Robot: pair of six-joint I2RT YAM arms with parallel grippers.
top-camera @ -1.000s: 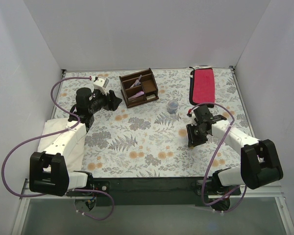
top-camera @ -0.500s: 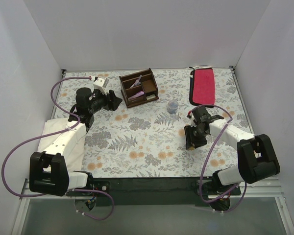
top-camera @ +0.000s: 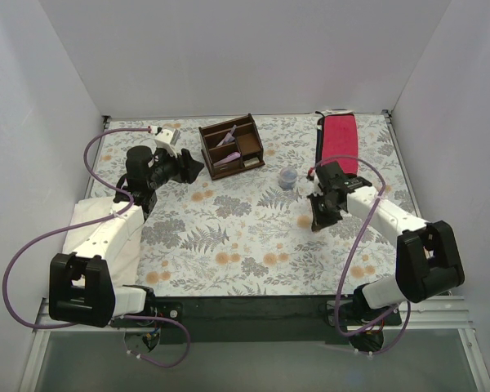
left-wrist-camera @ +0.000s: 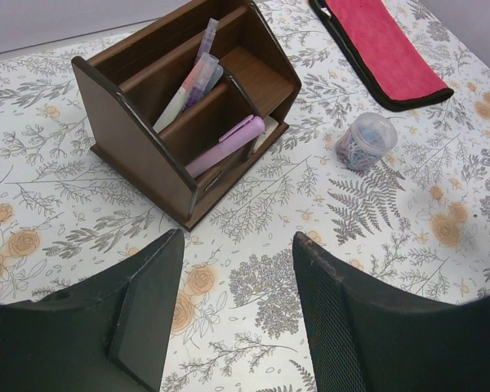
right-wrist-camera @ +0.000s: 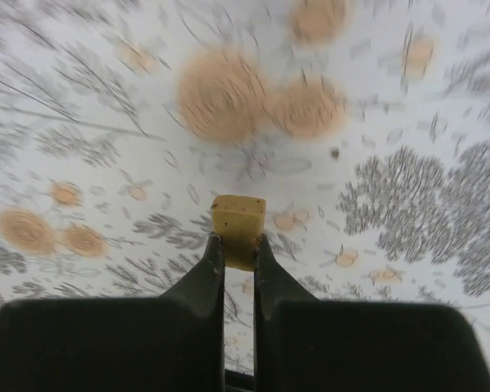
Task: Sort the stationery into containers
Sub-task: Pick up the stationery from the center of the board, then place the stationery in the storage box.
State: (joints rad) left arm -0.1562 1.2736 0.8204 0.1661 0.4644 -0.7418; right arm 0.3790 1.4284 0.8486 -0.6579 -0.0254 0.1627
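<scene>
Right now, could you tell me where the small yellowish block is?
The block is pinched in the right gripper, centre of the right wrist view; from the top camera that gripper sits right of centre, near the round cup and red cloth.

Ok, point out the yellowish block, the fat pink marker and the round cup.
yellowish block (right-wrist-camera: 238, 222): right wrist view, its front face.
fat pink marker (left-wrist-camera: 226, 145): left wrist view, mid-barrel.
round cup (left-wrist-camera: 366, 141): left wrist view, its centre.

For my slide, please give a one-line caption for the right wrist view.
Right fingers pinch a small yellowish block over the floral table.
</scene>
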